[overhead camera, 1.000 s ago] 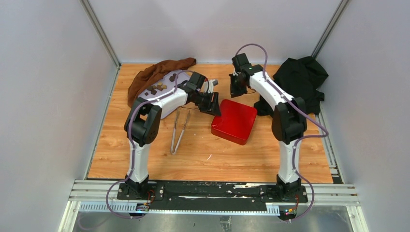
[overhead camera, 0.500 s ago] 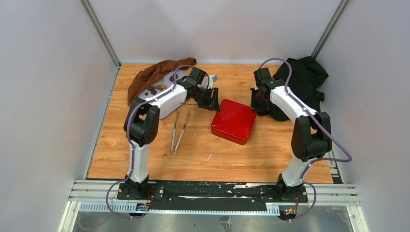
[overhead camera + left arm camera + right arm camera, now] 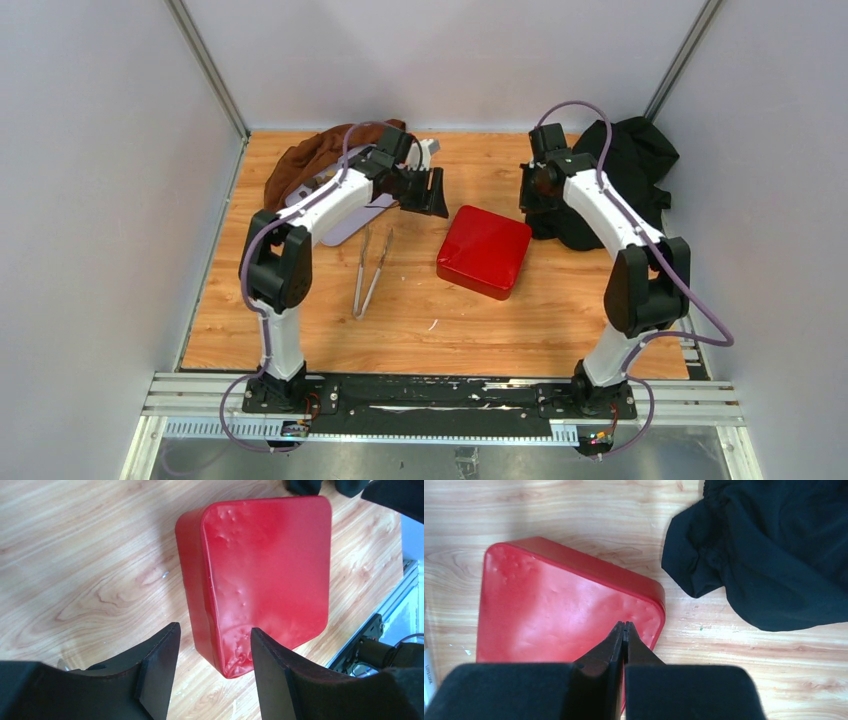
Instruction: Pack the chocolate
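The chocolate is hidden: my left arm lies across the pale tray at the back left. A shut red box with a dented lid sits mid-table. My left gripper hovers just left of and behind it. In the left wrist view the left gripper is open and holds nothing, with the red box beyond its fingertips. My right gripper hangs behind the box's right corner. In the right wrist view the right gripper is shut and empty above the red box.
Metal tongs lie on the wood left of the box. A brown cloth is bunched at the back left. A black cloth lies at the back right beside my right gripper. Grey walls close both sides.
My right arm swung from the middle of the table to the right, toward the black cloth. My left gripper drew back from the box's left edge and opened slightly wider.
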{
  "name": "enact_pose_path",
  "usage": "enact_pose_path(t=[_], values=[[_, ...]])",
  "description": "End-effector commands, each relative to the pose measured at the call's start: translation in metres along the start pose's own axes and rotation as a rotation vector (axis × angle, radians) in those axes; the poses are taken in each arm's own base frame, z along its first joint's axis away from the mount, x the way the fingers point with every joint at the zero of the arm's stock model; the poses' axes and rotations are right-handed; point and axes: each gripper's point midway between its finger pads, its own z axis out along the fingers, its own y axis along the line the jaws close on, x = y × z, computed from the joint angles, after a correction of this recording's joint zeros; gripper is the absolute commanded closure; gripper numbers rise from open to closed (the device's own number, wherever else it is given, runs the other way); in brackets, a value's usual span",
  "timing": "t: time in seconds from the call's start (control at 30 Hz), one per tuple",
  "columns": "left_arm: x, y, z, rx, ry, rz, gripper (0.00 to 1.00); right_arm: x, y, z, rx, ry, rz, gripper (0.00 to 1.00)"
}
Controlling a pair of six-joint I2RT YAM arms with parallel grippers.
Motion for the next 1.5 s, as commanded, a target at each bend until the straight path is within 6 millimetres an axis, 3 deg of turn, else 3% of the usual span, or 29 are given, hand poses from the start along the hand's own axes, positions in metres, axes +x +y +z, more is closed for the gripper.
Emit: enact_pose_path(t=[0.0, 0.2, 0.27, 0.4, 0.5, 0.57, 0.7, 0.83, 0.9, 1.0, 1.03, 1.1, 1.2, 1.33, 1.47], values=[[-0.028, -0.016, -0.035, -0.024, -0.106, 0.054, 0.41, 0.007, 0.000, 0.002, 0.008, 0.029, -0.013, 1.00], [-0.030, -0.015, -0.052, -0.066, -0.139, 0.063, 0.41, 0.050, 0.012, 0.047, -0.021, 0.163, -0.050, 1.00], [-0.029, -0.014, -0.058, -0.078, -0.147, 0.059, 0.41, 0.043, 0.020, 0.040, -0.030, 0.141, -0.076, 1.00], [-0.028, -0.013, -0.066, -0.087, -0.195, 0.029, 0.39, 0.004, 0.050, 0.017, -0.086, 0.010, -0.111, 1.00], [-0.028, -0.015, -0.065, -0.067, -0.226, -0.008, 0.39, -0.011, 0.080, 0.015, -0.143, -0.022, -0.146, 1.00], [-0.028, -0.013, -0.066, -0.083, -0.231, -0.022, 0.39, -0.010, 0.097, 0.017, -0.162, -0.009, -0.173, 1.00], [-0.028, -0.005, -0.074, -0.140, -0.260, -0.032, 0.36, 0.011, 0.115, 0.045, -0.166, 0.065, -0.200, 1.00], [-0.028, 0.005, -0.089, -0.193, -0.296, -0.041, 0.34, 0.033, 0.113, 0.074, -0.143, 0.151, -0.190, 1.00], [-0.029, 0.011, -0.099, -0.212, -0.313, -0.054, 0.34, 0.032, 0.112, 0.070, -0.135, 0.157, -0.188, 1.00], [-0.034, 0.018, -0.121, -0.245, -0.351, -0.070, 0.34, 0.001, 0.116, 0.037, -0.141, 0.050, -0.173, 0.99], [-0.036, 0.019, -0.129, -0.259, -0.361, -0.072, 0.34, -0.017, 0.119, 0.013, -0.161, -0.017, -0.166, 0.96], [-0.041, 0.021, -0.147, -0.307, -0.396, -0.071, 0.33, -0.045, 0.121, -0.026, -0.177, -0.135, -0.159, 0.81], [-0.049, 0.025, -0.176, -0.396, -0.445, -0.060, 0.30, -0.078, 0.105, -0.084, -0.144, -0.310, -0.148, 0.58], [-0.056, 0.032, -0.213, -0.525, -0.500, -0.050, 0.24, -0.098, 0.059, -0.144, -0.017, -0.518, -0.103, 0.41], [-0.064, 0.037, -0.249, -0.645, -0.556, -0.034, 0.21, -0.089, -0.003, -0.189, 0.126, -0.671, 0.014, 0.22]])
